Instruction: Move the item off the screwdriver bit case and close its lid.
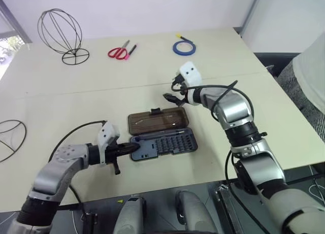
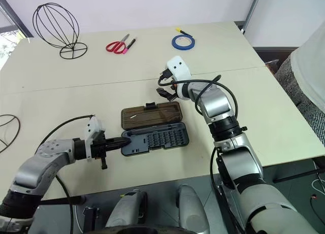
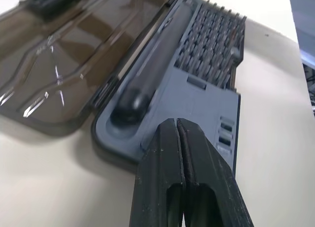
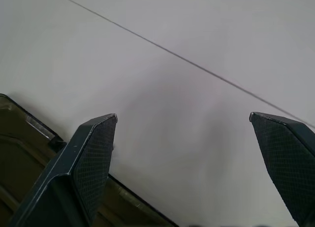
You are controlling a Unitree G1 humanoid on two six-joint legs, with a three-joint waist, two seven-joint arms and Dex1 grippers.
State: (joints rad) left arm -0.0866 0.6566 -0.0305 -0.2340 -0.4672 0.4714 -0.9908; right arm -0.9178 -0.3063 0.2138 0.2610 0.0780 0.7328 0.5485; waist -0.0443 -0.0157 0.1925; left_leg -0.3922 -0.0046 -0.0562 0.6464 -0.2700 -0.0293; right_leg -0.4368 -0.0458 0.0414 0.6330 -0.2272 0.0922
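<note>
The item (image 1: pixel 60 35), a balloon-shaped wire cage on a ring base, stands at the table's far left corner, well away from the screwdriver bit case (image 1: pixel 165 144). The case lies open mid-table, with rows of bits and a dark driver handle in its grey tray (image 3: pixel 206 96). Its smoky-brown lid (image 1: pixel 156 121) is folded flat on the table behind the tray, latch tab at its far edge. My left gripper (image 1: pixel 133 148) is shut on nothing, its tips (image 3: pixel 176 126) at the tray's left end. My right gripper (image 1: pixel 172 98) hovers open just past the lid's far right corner (image 4: pixel 19 153).
Red-handled scissors (image 1: pixel 119 52) and a blue tape roll (image 1: pixel 184 47) lie at the back of the table. Another wire shape (image 1: pixel 10 138) pokes in at the left edge. A pale, rounded furnishing (image 1: pixel 311 66) is at the right edge. A seam crosses the tabletop behind the case.
</note>
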